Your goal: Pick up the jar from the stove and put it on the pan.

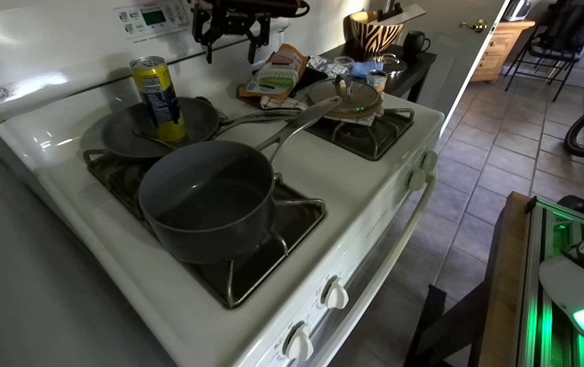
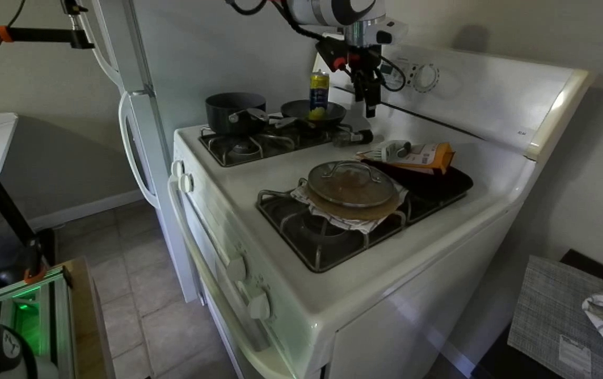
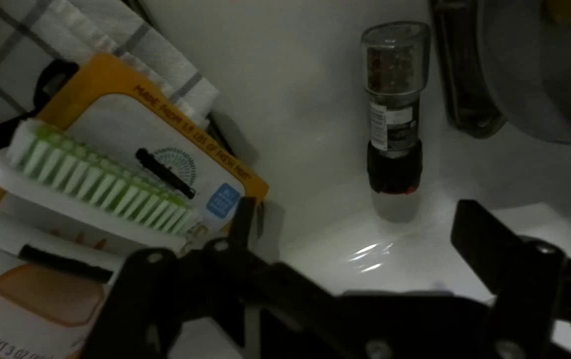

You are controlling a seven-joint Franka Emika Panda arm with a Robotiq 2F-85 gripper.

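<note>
A small glass grinder jar [image 3: 395, 109] with a black cap lies on its side on the white stove top [image 1: 302, 171]; it also shows in an exterior view [image 2: 349, 138]. The shallow dark grey pan [image 1: 121, 130] sits on a back burner and shows at the upper right of the wrist view [image 3: 524, 75]. A yellow can [image 1: 157, 97] with a dark blue band stands upright in the pan. My gripper [image 3: 355, 224] is open and empty, raised above the stove near the back panel. The grinder jar lies ahead of the fingertips in the wrist view, apart from them.
A deep grey saucepan [image 1: 205, 204] stands on a front burner beside the pan. A glass lid [image 2: 351, 181] rests on a checked cloth on another burner. A green-white brush [image 3: 101, 184] lies on an orange bag [image 2: 441, 158]. The back control panel [image 1: 68, 46] rises behind my gripper.
</note>
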